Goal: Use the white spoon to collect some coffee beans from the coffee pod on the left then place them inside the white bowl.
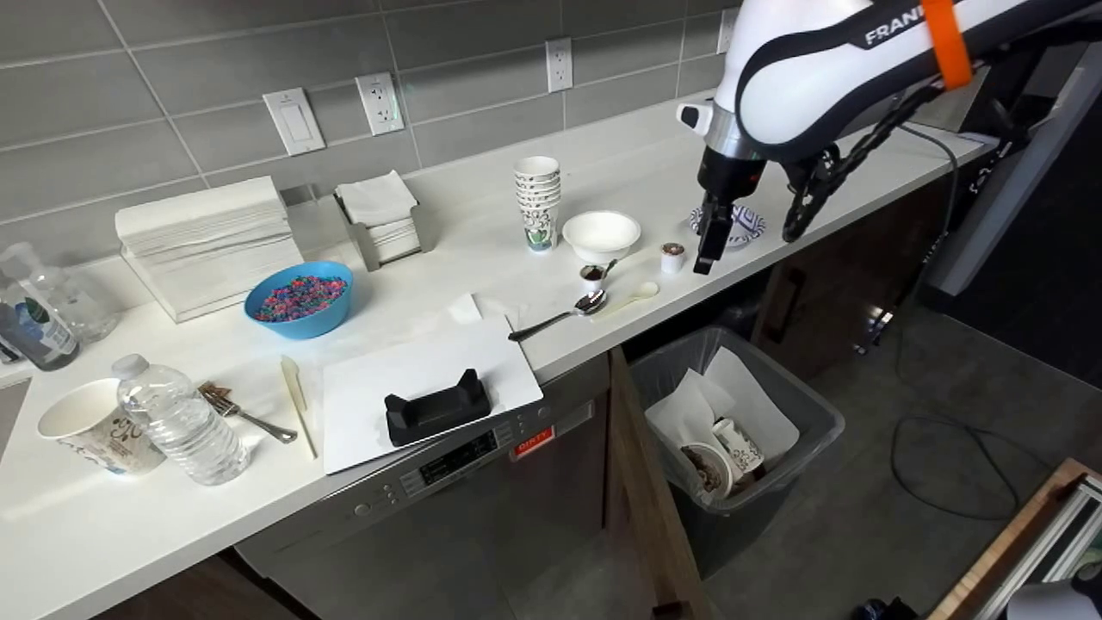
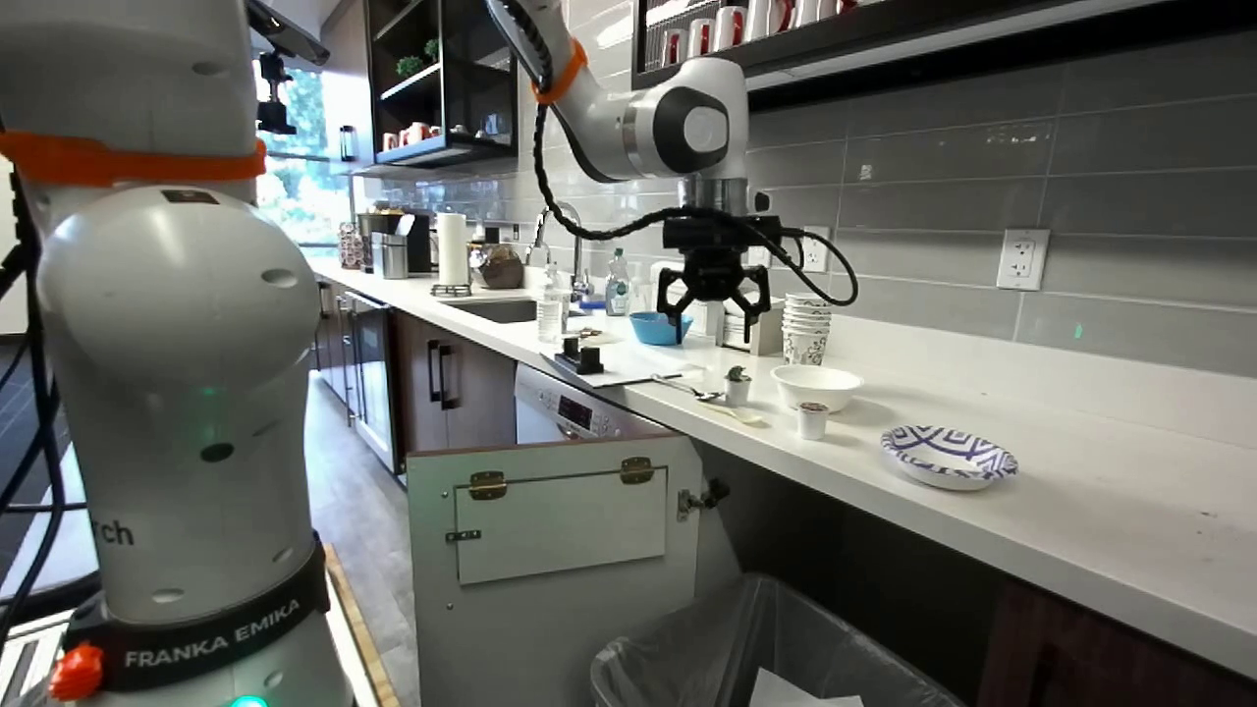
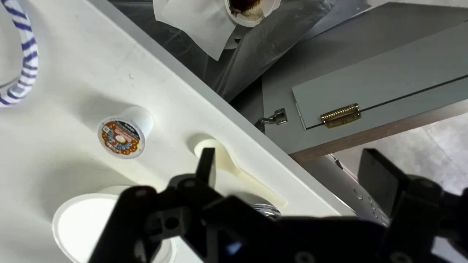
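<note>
Hovering above the counter, the gripper is spread wide with its fingers empty. In an exterior view the white spoon lies by the counter's near edge, its handle pointing left and ending beside the metal spoon. The white bowl stands on the far side, just right of the stacked cups. On the bowl's near side sits the left coffee pod, apparently uncapped, though too small to be certain; the right coffee pod shows a printed lid
</note>
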{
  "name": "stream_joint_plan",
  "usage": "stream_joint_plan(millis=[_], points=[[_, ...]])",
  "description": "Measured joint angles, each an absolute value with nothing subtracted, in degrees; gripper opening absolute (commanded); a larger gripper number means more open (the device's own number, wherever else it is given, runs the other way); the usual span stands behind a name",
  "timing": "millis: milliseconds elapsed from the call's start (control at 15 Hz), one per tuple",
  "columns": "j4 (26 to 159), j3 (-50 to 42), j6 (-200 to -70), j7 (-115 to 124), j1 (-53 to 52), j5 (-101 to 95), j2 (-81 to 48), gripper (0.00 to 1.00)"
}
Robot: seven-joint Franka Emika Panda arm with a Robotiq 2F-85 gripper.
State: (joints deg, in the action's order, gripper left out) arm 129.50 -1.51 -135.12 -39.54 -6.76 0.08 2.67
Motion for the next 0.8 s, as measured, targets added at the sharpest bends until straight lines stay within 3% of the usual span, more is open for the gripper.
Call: stream_joint_plan(millis=[800], points=[[120.4,4.42,-132.21,-60.96,-6.23,-9.77,-9.04,1.0]])
